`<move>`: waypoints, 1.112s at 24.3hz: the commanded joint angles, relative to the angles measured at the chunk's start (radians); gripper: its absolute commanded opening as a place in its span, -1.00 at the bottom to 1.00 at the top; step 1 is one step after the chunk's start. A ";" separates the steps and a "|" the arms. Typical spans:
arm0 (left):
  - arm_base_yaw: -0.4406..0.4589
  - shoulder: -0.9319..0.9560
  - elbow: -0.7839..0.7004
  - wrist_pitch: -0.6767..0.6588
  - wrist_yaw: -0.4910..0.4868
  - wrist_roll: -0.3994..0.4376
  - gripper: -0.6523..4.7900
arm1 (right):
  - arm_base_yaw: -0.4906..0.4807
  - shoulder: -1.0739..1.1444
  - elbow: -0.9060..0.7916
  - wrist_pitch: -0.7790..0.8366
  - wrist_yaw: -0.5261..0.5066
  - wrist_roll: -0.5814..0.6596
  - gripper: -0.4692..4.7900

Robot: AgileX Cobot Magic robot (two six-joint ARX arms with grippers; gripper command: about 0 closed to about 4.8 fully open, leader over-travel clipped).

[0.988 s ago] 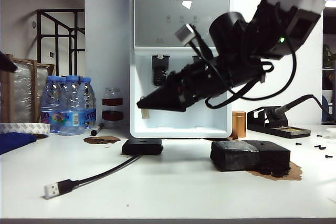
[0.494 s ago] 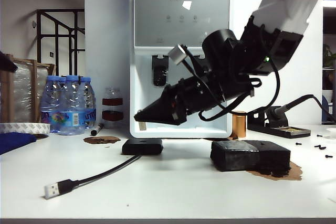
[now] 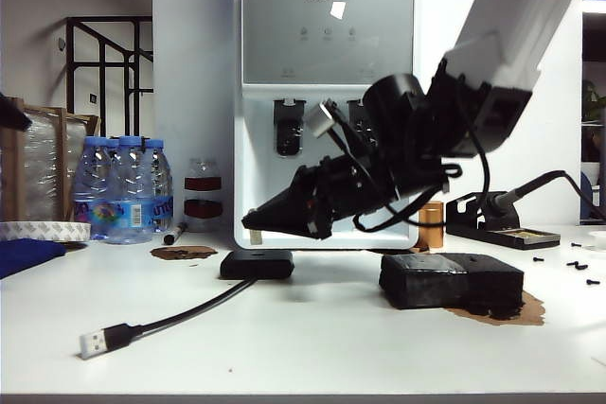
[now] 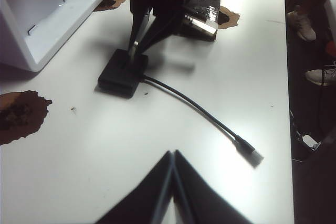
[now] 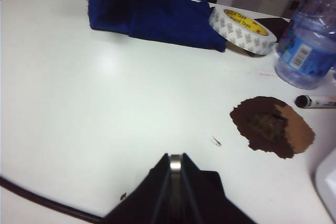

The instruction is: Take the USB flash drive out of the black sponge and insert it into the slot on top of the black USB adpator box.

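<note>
The right pincer (image 3: 252, 221) hung low over the black USB adpator box (image 3: 257, 264), its tip just above the box's left part in the exterior view, the arm sloping down from the upper right. Its fingers were pressed together on the USB flash drive (image 5: 175, 163), whose small silver end showed between them in the right wrist view; in the left wrist view the same pincer (image 4: 131, 52) reached down to the box (image 4: 122, 71), though whether the drive touched the box could not be told. The box lay flat on the white worktop (image 3: 312, 347) in front of a white water dispenser (image 3: 327, 92), its black cable (image 3: 185, 314) trailing to a silver plug (image 3: 93, 343) near the front edge. The black sponge (image 3: 452, 281) sat to the right of the box, apart from it, on a brown stain. The left pincer (image 4: 172, 187) hovered well back from the box, its fingers pressed together with nothing between them. Farther left stood water bottles (image 3: 123, 186), with a blue cloth (image 5: 152, 17) and a tape roll (image 5: 242, 30) nearby.
</note>
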 commanded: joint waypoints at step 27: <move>-0.001 -0.005 0.000 0.000 0.012 0.002 -0.78 | -0.033 0.093 0.053 0.063 -0.114 0.086 -0.84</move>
